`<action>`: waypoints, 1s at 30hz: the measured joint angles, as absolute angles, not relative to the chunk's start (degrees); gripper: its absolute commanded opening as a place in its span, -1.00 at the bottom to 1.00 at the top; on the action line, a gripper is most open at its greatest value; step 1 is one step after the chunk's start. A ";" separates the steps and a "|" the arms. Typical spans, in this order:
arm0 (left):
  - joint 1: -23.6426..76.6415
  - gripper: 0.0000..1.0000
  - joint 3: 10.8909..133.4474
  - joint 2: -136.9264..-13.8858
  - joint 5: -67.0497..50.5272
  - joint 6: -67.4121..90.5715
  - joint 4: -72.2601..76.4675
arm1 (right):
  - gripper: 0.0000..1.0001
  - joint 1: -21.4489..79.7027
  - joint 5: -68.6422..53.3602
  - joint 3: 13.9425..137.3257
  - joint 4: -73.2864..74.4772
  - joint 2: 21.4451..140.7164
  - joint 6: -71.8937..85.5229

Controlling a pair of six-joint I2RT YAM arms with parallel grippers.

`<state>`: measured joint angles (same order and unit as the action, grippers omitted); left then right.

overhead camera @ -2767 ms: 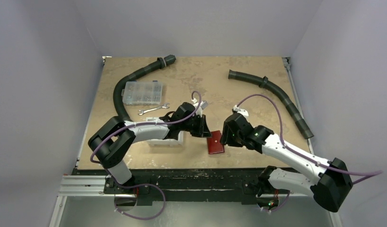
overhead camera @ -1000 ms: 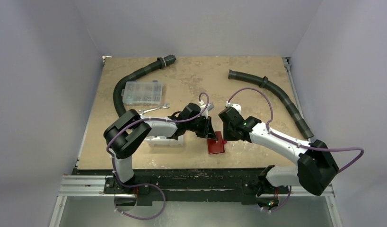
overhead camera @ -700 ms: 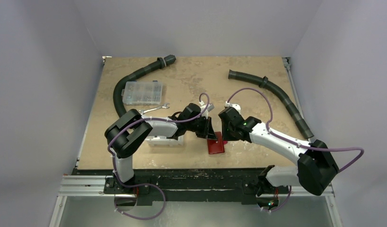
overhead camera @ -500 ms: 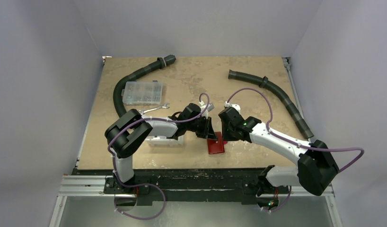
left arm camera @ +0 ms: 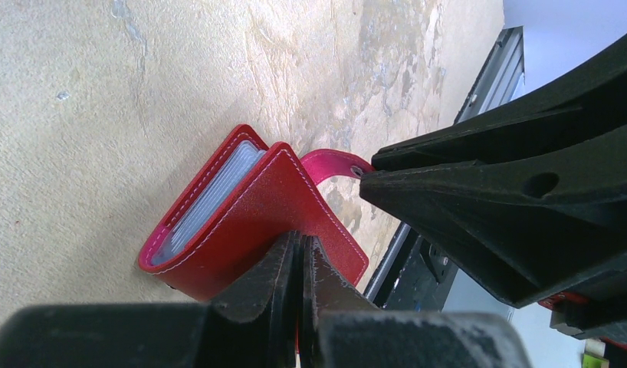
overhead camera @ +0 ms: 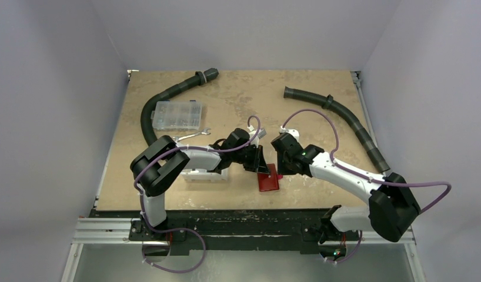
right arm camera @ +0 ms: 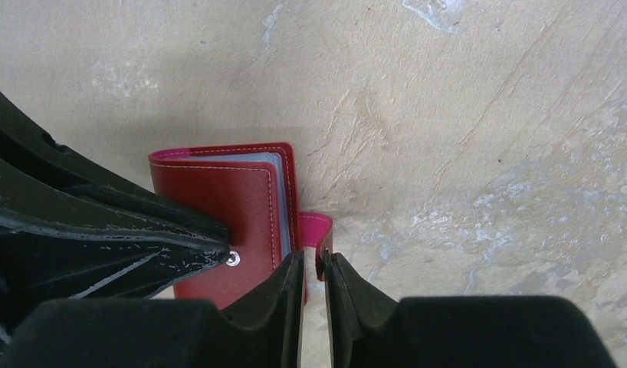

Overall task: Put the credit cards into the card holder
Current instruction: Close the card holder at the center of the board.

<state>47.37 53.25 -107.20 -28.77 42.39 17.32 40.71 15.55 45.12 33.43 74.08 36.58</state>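
Left tool, fingers pressed together, rests its tip on the red card holder, which lies folded on the bench directly beneath it. Pale cards show edge-on inside. Right tool, narrowed to a slit, is closing on the pink snap tab sticking out from the card holder at its tip.

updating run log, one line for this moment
card holder folded, cards inside | left gripper shut, tip on cover | right gripper closing on snap tab
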 measured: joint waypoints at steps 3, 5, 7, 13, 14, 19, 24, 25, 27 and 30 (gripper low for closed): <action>47.37 -1.00 53.25 -107.20 -28.77 42.39 17.32 | -0.54 40.69 15.55 45.12 33.43 74.63 36.58; 47.37 -1.00 53.25 -107.20 -28.77 42.37 17.32 | -0.55 40.69 15.57 45.12 33.47 74.81 36.56; 47.37 -1.00 53.25 -107.20 -28.77 42.37 17.32 | -0.72 40.69 15.59 45.12 33.52 74.96 36.56; 47.37 -1.00 53.25 -107.20 -28.77 42.37 17.34 | -0.54 40.62 15.81 45.12 33.80 75.05 36.47; 47.37 -1.00 53.25 -107.20 -28.80 42.37 17.32 | -0.54 40.58 15.97 45.12 33.89 75.05 36.53; 47.37 -1.00 53.25 -107.20 -28.80 42.37 17.34 | -0.67 40.47 17.06 45.12 34.59 75.05 36.42; 47.37 -1.00 53.25 -107.20 -28.82 42.37 17.41 | -1.00 40.47 17.12 45.12 34.98 75.05 36.42; 47.37 -1.00 53.25 -107.20 -28.82 42.37 17.45 | -1.00 40.47 17.04 45.12 34.98 75.05 36.40; 47.37 -1.00 53.25 -107.20 -28.82 42.37 17.50 | -1.00 40.47 16.86 45.12 34.92 74.91 36.40; 47.37 -1.00 53.25 -107.44 -28.82 42.37 17.58 | -1.00 40.40 15.05 45.10 34.24 73.56 36.36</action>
